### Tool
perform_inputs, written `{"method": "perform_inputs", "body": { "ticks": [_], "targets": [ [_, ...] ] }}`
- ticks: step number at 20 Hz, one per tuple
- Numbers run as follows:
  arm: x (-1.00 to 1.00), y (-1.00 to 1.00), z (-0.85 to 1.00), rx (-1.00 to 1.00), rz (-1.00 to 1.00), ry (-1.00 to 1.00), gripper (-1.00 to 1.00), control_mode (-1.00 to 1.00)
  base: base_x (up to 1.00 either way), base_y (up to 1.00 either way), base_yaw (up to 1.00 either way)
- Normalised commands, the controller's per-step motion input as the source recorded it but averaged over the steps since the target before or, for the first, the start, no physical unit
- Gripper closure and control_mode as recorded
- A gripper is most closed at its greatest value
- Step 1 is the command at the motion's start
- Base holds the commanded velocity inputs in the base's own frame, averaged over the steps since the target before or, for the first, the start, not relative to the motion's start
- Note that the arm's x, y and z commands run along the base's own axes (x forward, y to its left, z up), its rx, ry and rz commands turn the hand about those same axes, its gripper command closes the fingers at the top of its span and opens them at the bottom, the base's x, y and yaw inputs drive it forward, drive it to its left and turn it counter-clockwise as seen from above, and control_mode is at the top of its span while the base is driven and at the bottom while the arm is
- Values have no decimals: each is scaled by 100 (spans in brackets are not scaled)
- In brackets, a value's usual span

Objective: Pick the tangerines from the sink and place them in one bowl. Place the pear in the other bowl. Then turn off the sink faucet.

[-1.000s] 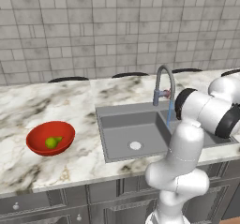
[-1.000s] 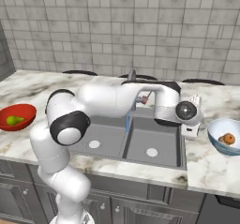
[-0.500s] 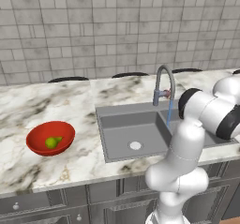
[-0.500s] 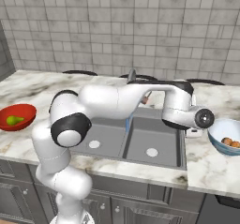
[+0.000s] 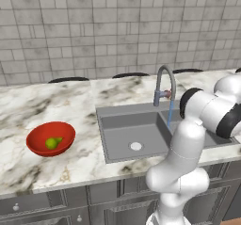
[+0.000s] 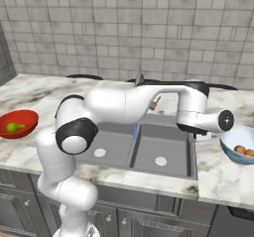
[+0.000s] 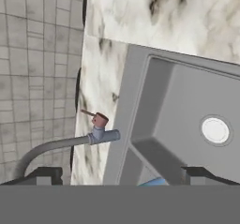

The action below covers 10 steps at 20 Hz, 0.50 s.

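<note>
Running blue water stream (image 5: 169, 116) from tall grey gooseneck faucet (image 5: 164, 85) into grey recessed sink (image 5: 134, 132). Gripper (image 7: 119, 177) jaws apart, empty. Yellow-green pear (image 5: 52, 143) in glossy red bowl (image 5: 51, 139); orange tangerines (image 6: 243, 150) in pale bluish-white bowl (image 6: 237, 146).

My hand has swung right along the sink's (image 6: 163, 154) far side, away from the faucet (image 6: 144, 82) and toward the pale bowl (image 6: 238, 151). My forearm has stretched out farther over the counter (image 6: 223, 176).
</note>
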Motion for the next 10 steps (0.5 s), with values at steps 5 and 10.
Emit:
{"method": "perform_inputs", "body": {
  "ticks": [5, 10],
  "targets": [
    [39, 97, -16, -3, 5, 1, -100, -100, 0, 0, 0],
    [78, 63, -6, -4, 9, 2, -100, -100, 0, 0, 0]
  ]
}}
